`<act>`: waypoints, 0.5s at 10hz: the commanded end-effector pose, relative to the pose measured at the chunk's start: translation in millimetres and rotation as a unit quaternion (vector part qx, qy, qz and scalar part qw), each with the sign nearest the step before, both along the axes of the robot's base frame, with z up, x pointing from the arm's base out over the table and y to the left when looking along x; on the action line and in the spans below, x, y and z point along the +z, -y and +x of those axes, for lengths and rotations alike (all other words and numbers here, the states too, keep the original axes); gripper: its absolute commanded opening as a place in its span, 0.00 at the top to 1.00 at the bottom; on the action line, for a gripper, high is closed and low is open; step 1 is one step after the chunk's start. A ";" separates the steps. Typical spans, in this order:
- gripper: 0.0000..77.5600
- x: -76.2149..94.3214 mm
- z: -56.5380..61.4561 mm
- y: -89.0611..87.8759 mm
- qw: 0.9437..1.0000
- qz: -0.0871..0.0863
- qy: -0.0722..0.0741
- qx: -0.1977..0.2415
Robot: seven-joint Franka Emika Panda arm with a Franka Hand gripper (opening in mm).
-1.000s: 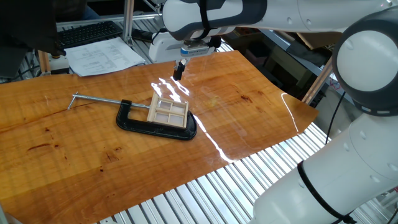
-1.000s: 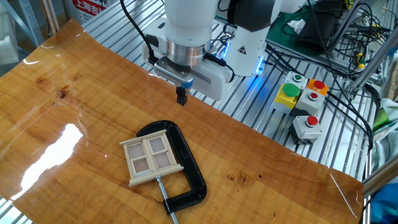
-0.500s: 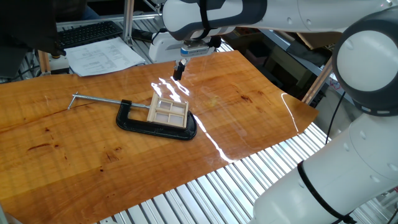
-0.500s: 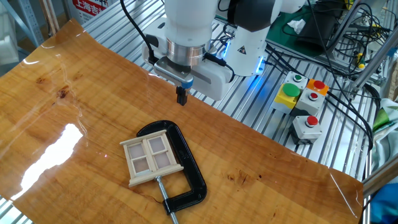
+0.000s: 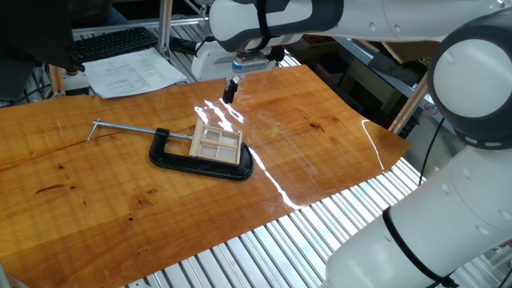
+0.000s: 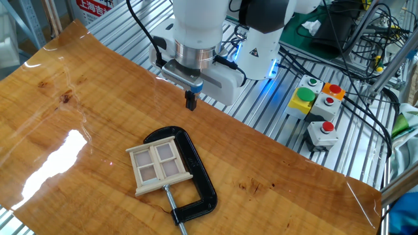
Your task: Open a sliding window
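The sliding window (image 5: pixel 216 144) is a small pale wooden frame with several panes, lying on the wooden table, clamped in a black C-clamp (image 5: pixel 172 157). It also shows in the other fixed view (image 6: pixel 159 167). My gripper (image 5: pixel 230 91) hangs above the table beyond the window, apart from it, fingers pressed together and holding nothing. In the other fixed view the gripper (image 6: pixel 191 101) is above the table's far edge, past the clamp's curved end (image 6: pixel 171 133).
The clamp's steel rod (image 5: pixel 124 127) sticks out to the left. Papers (image 5: pixel 132 72) and a keyboard (image 5: pixel 116 42) lie behind the table. A button box (image 6: pixel 317 108) and cables sit on the metal frame beside the table (image 6: pixel 65 124).
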State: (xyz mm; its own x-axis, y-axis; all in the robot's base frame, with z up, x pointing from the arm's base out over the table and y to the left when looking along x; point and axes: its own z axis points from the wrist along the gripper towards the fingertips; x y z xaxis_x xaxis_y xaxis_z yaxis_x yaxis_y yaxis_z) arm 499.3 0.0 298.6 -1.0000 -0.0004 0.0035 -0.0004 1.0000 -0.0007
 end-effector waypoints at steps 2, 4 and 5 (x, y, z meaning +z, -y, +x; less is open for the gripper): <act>1.00 0.0 0.0 0.0 0.986 0.000 -0.030 -0.166; 1.00 0.0 0.0 0.0 0.986 -0.008 -0.030 -0.165; 1.00 0.0 0.0 0.0 0.986 -0.009 -0.030 -0.166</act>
State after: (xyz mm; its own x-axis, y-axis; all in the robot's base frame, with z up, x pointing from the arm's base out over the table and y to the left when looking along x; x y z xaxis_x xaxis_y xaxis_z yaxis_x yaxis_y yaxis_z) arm 499.1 0.0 298.3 -0.9958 0.0894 0.0218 0.0893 0.9960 -0.0042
